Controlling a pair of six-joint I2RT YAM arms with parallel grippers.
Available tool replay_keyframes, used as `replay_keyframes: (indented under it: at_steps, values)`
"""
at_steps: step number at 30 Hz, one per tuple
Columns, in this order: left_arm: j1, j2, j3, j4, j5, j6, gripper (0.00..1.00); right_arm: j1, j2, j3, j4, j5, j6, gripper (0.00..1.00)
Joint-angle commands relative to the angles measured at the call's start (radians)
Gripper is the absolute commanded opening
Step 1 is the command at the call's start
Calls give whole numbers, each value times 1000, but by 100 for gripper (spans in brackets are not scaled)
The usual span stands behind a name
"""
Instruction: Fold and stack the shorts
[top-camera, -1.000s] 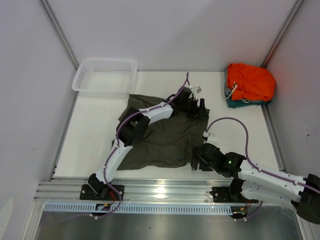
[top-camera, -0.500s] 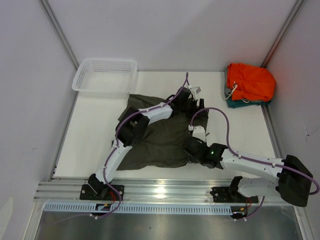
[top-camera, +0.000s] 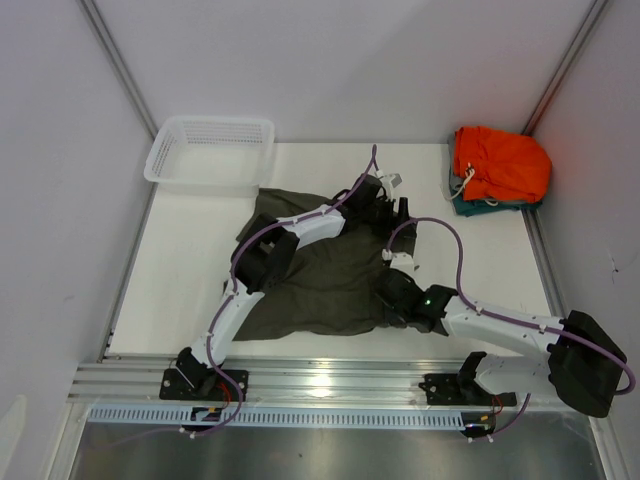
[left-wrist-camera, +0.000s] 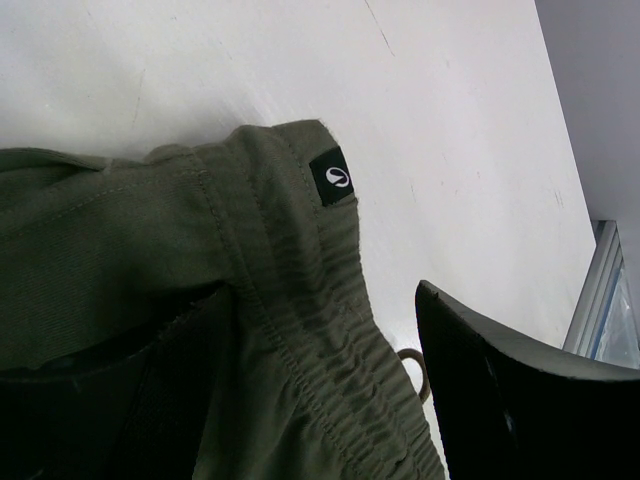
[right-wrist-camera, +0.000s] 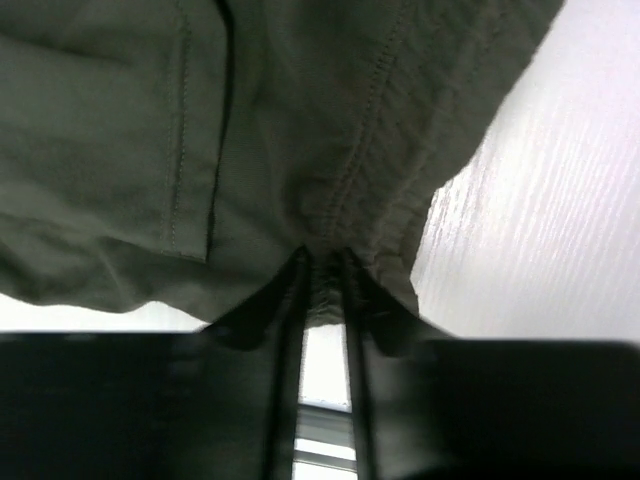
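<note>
bright even light overhead; glare on table; wrist views shadowed, shorts soft

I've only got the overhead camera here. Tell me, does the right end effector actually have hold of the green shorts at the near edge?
Observer: Yes. Its wrist view shows the right end effector with fingers nearly together and the edge of the shorts bunched between the tips.
Operator: What about the left one, at the far side?
Observer: The left end effector is open over the elastic waistband and is not gripping it.
Operator: Which corner is that?
Observer: The corner with a small black label. A loop of waist cord lies beside one finger.
</note>
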Motion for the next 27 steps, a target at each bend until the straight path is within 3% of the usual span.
replay_keyframes:
  at_steps: [1, 4, 13, 20, 27]
  values:
    - [16, 6, -35, -138, -77, 44, 79, 24, 5, -4, 10, -11, 16, 15]
    - [16, 10, -29, -144, -84, 41, 79, 50, -1, -4, -31, -6, 45, 0]
    - [16, 16, -4, -169, -102, 37, 79, 165, -6, -13, -174, -6, 198, 0]
    - [16, 22, 2, -179, -110, 37, 79, 187, 11, 16, -289, 35, 236, 0]
    - [16, 22, 10, -184, -114, 37, 80, 228, 138, 99, -433, 111, 313, 3]
